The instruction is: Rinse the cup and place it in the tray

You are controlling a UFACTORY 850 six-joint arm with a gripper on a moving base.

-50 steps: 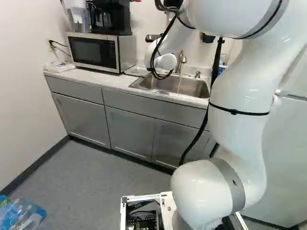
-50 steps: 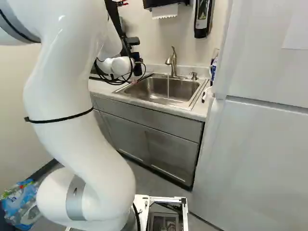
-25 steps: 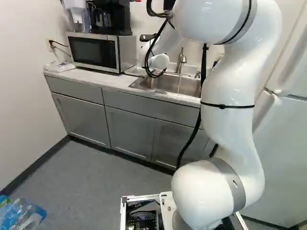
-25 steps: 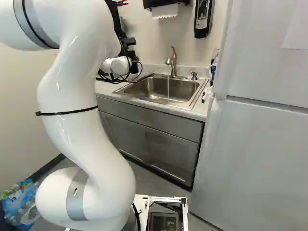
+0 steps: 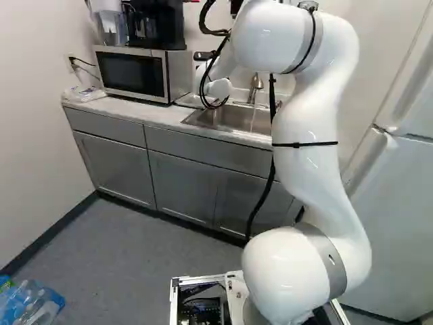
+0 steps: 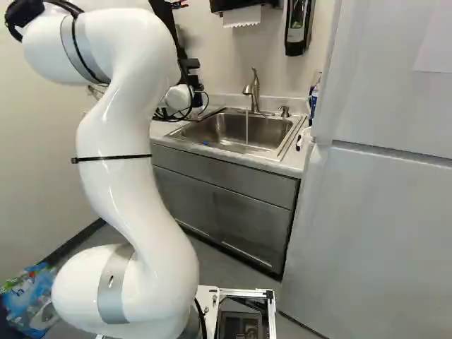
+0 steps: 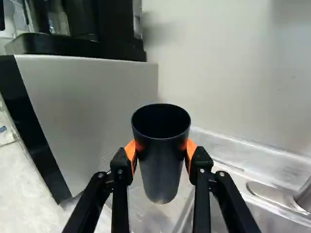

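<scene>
Since a half second back, my arm has swung: the upper bend sits further left in the left base view, and the wrist end has crept toward the microwave. Base hasn't budged. So, nearest stuff first: only the wrist view really shows my fingers, and they're pinching the cup from both sides with the orange pads. It's black, pretty much upright, mouth open toward the camera. Neither base view gives you the cup at all. Behind its lower end there's a pale, see-through surface, probably the tray, right beside the sink; can't tell how high above it the cup hangs. Right base view is the one for the sink, since my arm covers part of it in the other. Thin stream of water coming down from the tap there. For the microwave front and the coffee maker on top, use the left base view. Soap dispenser way up on the wall? Right base only.
</scene>
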